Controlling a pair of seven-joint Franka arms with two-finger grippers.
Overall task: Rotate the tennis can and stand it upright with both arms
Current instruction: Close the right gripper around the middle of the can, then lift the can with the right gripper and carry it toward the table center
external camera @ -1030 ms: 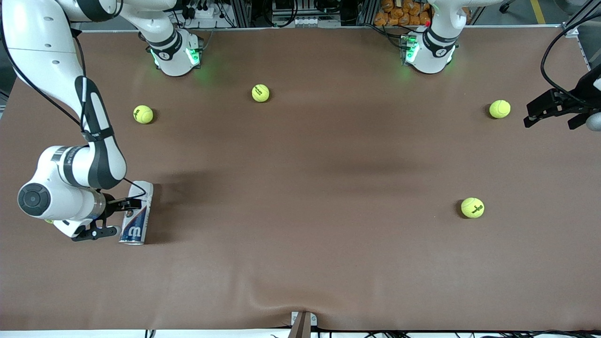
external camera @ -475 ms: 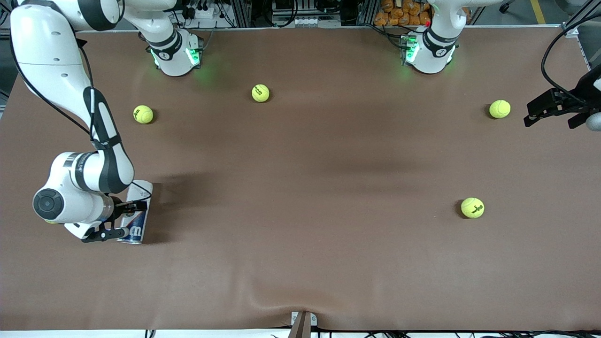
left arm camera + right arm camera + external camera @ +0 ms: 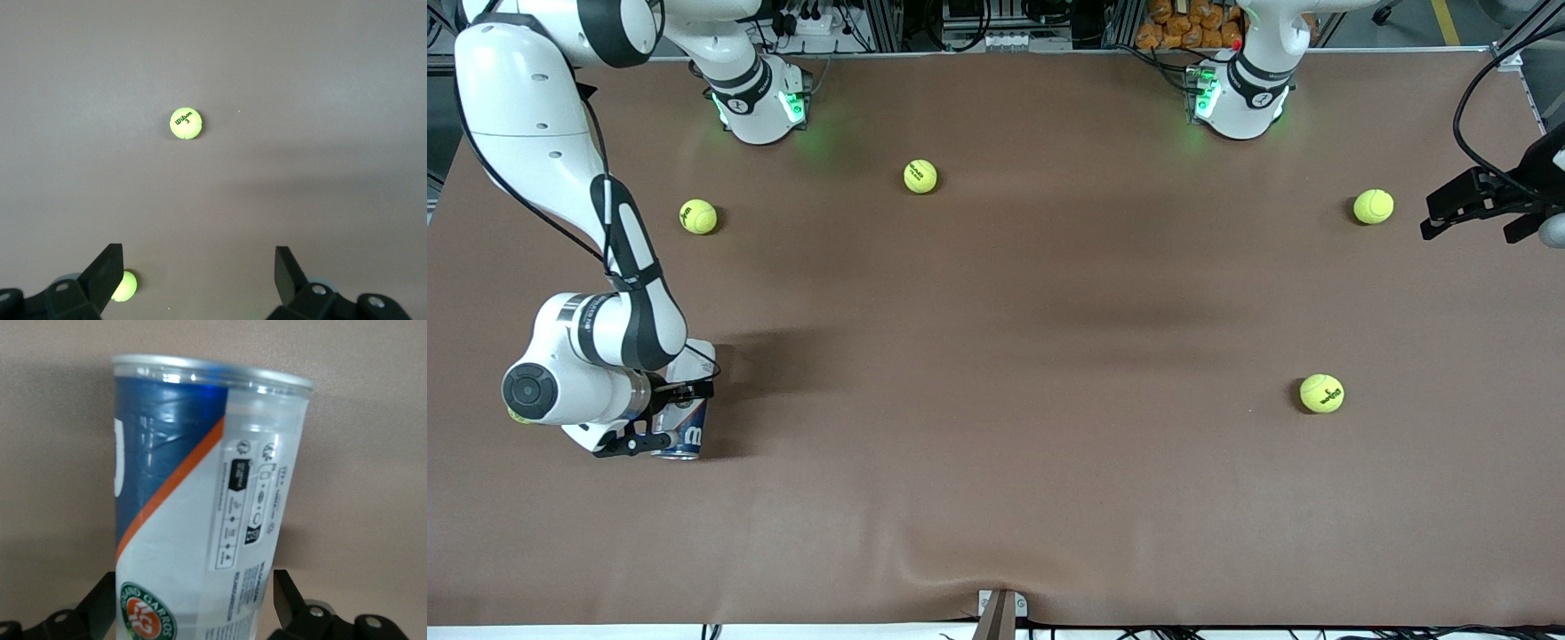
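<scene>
The tennis can (image 3: 691,432) lies on its side on the brown table near the right arm's end, its metallic end toward the front camera. My right gripper (image 3: 665,416) is low over the can's middle, one finger on each side of it, jaws open. In the right wrist view the can (image 3: 200,487) fills the frame between the open fingers (image 3: 287,597), with blue, orange and white label and a silver rim. My left gripper (image 3: 1467,216) waits open and empty above the table's edge at the left arm's end; its own view shows its fingers (image 3: 100,273) wide apart over the table and two tennis balls.
Yellow-green tennis balls lie scattered: one (image 3: 698,216) and another (image 3: 920,176) near the right arm's base, one (image 3: 1373,206) close to the left gripper, one (image 3: 1321,393) nearer the front camera. A further ball (image 3: 516,416) peeks from under the right arm.
My right gripper has moved down over the can's middle. The can and the left arm have not moved.
</scene>
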